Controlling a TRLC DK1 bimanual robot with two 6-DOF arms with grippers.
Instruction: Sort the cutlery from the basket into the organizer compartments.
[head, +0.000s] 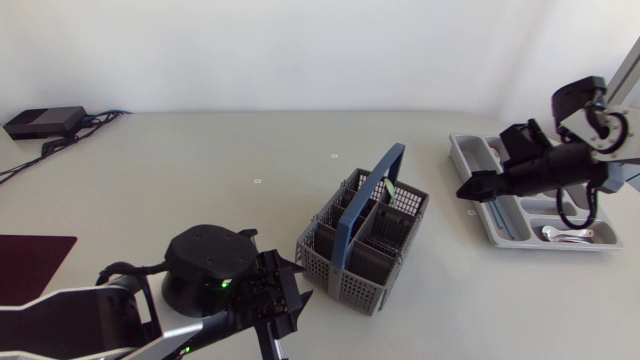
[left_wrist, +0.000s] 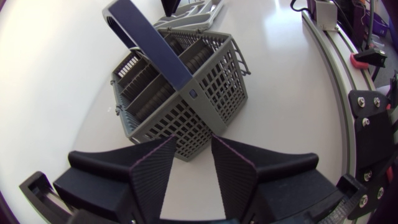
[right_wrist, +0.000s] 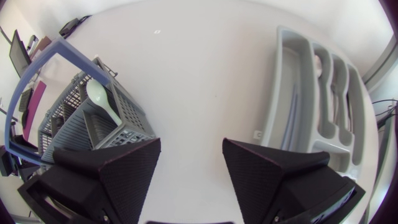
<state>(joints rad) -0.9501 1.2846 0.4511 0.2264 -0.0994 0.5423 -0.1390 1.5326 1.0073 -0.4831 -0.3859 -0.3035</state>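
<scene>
Currently, the grey plastic lattice cutlery basket with a blue handle (head: 340, 275) is holding a white plastic spoon (right_wrist: 102, 99). The left gripper (left_wrist: 189, 146) is hovering just beside the basket, fingers spread and empty. The right gripper (head: 466, 189) is hanging agape and empty between the basket and the grey plastic organizer tray (head: 550, 243).

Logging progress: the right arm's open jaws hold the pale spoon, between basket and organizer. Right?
No: the open jaws are empty. The pale spoon is in the basket, as the right wrist view shows; they are between basket and organizer.

left gripper (head: 297, 286): low, tilted, fingers (left_wrist: 152, 168) parted | right gripper (head: 468, 189): raised, fingers (right_wrist: 124, 168) wide apart
</scene>
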